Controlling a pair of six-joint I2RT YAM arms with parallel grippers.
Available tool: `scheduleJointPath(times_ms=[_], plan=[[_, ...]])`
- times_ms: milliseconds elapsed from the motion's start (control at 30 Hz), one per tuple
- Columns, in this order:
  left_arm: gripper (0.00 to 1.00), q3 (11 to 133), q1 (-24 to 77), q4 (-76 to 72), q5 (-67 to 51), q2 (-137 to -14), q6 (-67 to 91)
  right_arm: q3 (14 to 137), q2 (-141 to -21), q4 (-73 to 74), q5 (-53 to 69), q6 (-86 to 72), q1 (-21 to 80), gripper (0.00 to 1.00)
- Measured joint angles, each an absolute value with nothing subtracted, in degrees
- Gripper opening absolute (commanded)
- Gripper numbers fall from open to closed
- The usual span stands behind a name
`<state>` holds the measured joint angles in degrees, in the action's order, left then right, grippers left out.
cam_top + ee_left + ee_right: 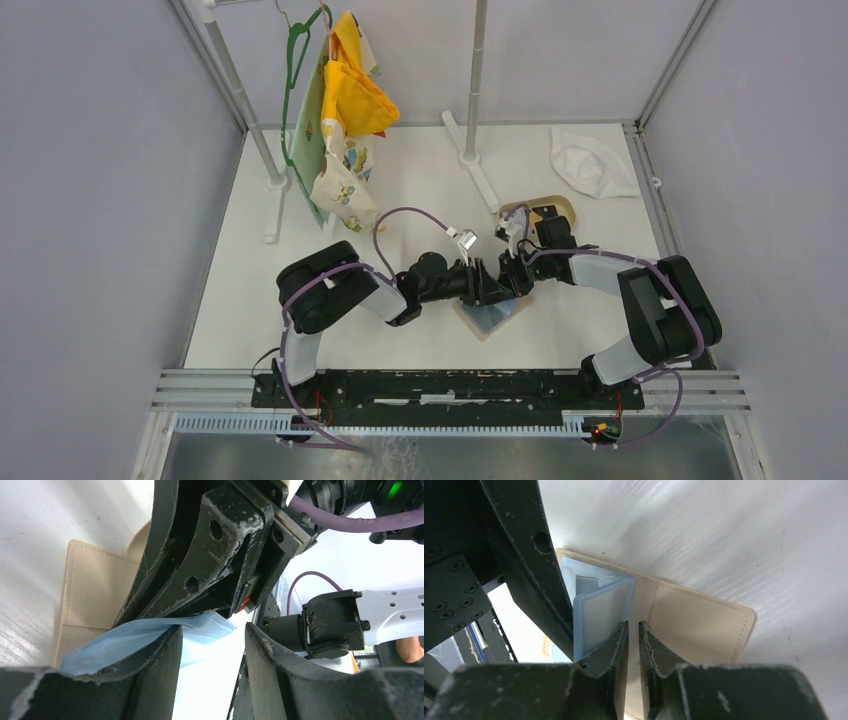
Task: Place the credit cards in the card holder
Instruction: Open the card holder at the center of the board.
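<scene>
Top: your left gripper point(487, 290) and right gripper point(513, 283) meet over the tan square leather-like card holder point(490, 322).
Left wrist: jaws half apart, light-blue plastic sleeve point(130, 637) across one finger.
Right wrist: narrow slit; you cannot tell any grip; holder beneath.

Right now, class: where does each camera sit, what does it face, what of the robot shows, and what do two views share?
Top external: above and behind, looking down at the table; both arms show.
Left wrist: left arm, facing the card holder; left end effector shows.
Right wrist: right arm, facing down; right end effector shows.
Wrist views share the card holder.
</scene>
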<state>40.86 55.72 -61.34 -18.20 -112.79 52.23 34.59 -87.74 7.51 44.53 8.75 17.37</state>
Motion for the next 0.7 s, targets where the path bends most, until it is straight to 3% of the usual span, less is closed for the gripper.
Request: scheduleJointPath(times_ms=[200, 700], plan=[[0.57, 40.8, 55.0, -66.9, -18.6, -114.2, 53.3, 34.6, -84.5, 7.6, 43.7, 8.3, 14.8, 0.32], [0.57, 47.9, 53.5, -69.1, -18.6, -122.0, 53.5, 34.6, -74.6, 7.8, 34.0, 10.6, 8.3, 0.31]])
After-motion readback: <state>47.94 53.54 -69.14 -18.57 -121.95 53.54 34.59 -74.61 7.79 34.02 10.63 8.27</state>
